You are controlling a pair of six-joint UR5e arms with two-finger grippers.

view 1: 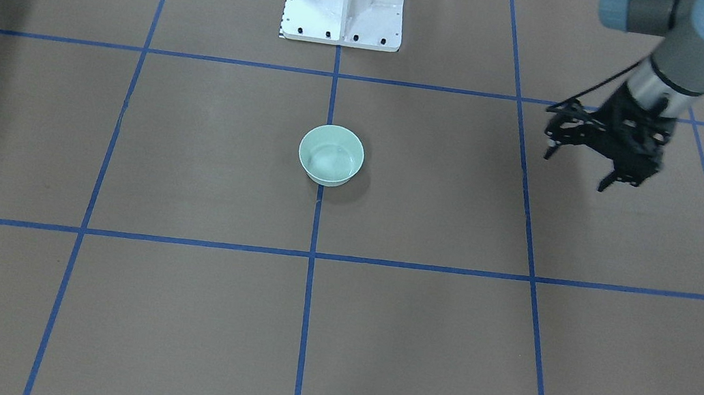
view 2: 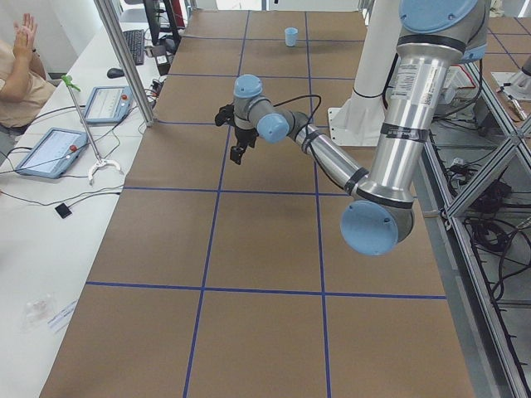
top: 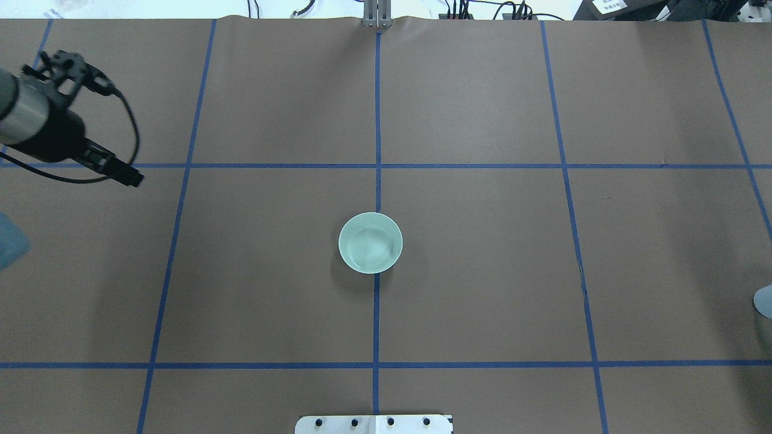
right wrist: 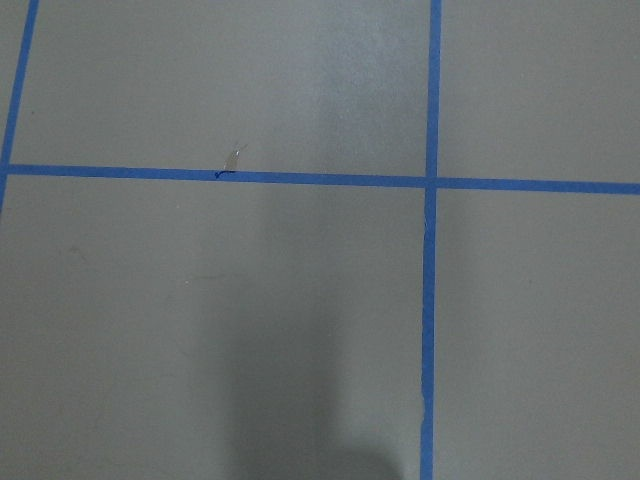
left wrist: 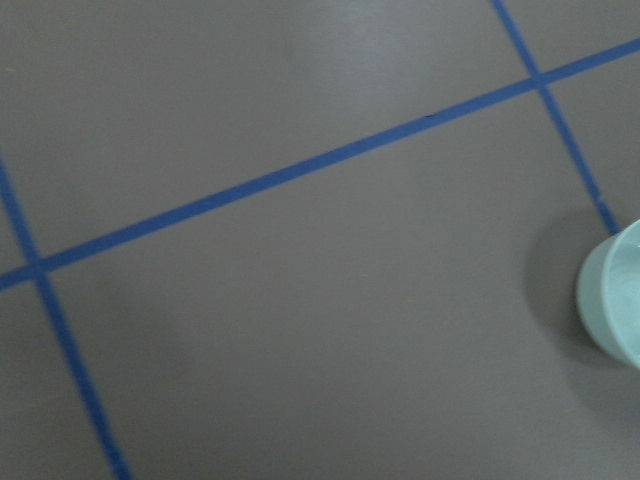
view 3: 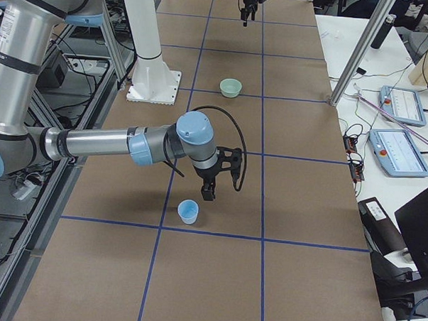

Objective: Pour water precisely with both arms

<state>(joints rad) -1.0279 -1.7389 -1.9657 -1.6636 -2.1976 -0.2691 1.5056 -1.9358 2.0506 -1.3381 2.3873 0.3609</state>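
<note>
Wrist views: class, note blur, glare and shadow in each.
Left wrist view: soft throughout, pale glare top centre, dark shadow left of the bowl. Right wrist view: sharper tape lines, glare top centre, broad shadow at bottom centre.

Shows broad bare desk all round a green bowl alone at the middle. Leaves clear passage between bowl and white pedestal. Places a blue cup at the right end, just beside the right gripper. Hangs the left gripper, jaws spread, above the left side, well apart from the bowl.
</note>
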